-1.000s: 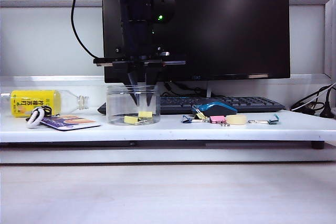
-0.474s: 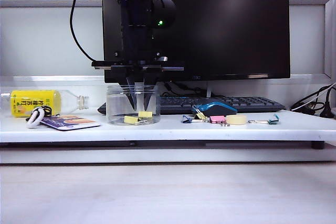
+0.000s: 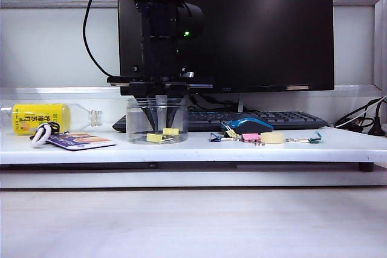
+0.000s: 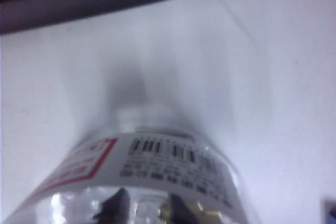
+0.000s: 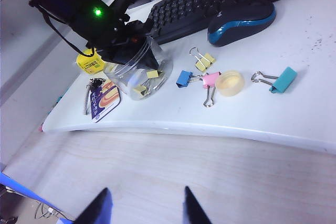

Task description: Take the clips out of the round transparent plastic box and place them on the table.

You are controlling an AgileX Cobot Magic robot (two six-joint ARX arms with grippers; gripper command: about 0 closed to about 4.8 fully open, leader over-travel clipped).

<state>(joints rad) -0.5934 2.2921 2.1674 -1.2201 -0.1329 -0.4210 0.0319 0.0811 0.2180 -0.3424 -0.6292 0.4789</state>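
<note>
Nudged a little toward three o'clock since a second ago, the round transparent plastic box [image 3: 156, 121] sits on the table [image 3: 193, 147], two clips [image 3: 162, 135] on its floor. Left gripper [image 3: 159, 115] reaches inside, fingers part open, nothing visibly pinched. Right gripper [image 5: 143, 205] hangs open, well away. Those clips look light and slippery; pinch the yellow body, not the wire

box [image 3: 156, 122] mouth: left gripper [image 3: 158, 115] inside | table [image 3: 338, 143] right end: free
</note>
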